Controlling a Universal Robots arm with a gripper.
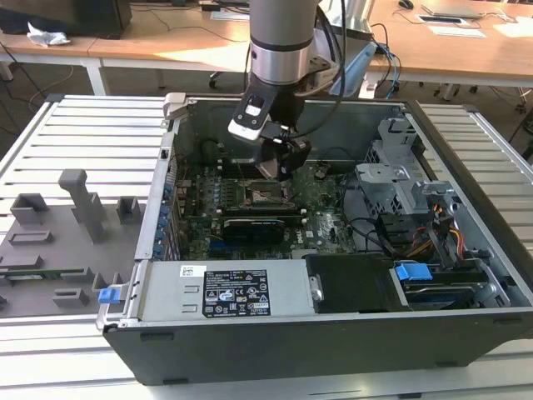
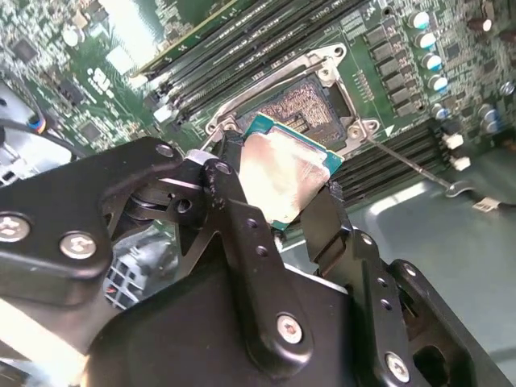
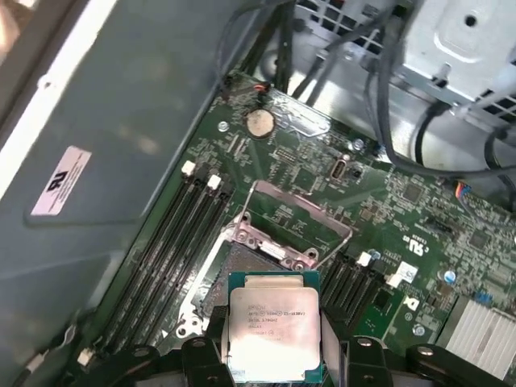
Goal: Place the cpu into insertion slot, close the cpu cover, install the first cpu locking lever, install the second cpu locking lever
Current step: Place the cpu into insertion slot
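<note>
My gripper (image 1: 276, 169) hangs inside the open computer case, just above the motherboard. It is shut on the cpu (image 2: 284, 176), a small square chip whose silver-grey face shows in both wrist views. The black fingers (image 2: 235, 173) clamp it on two opposite edges. The insertion slot (image 2: 305, 98) lies uncovered right beyond the chip, its pin field showing. The chip (image 3: 274, 322) hides part of the slot (image 3: 228, 270). The cpu cover (image 3: 278, 248), a thin metal frame, stands flipped open at the slot's far side. A thin wire locking lever (image 2: 407, 165) sticks out beside the slot.
Long black memory slots (image 3: 173, 234) run beside the socket. A black graphics card (image 1: 262, 227), the power supply (image 1: 225, 292) and drive cages (image 1: 400, 179) with cables crowd the case. A grey fixture tray (image 1: 58, 242) lies on the exterior view's left.
</note>
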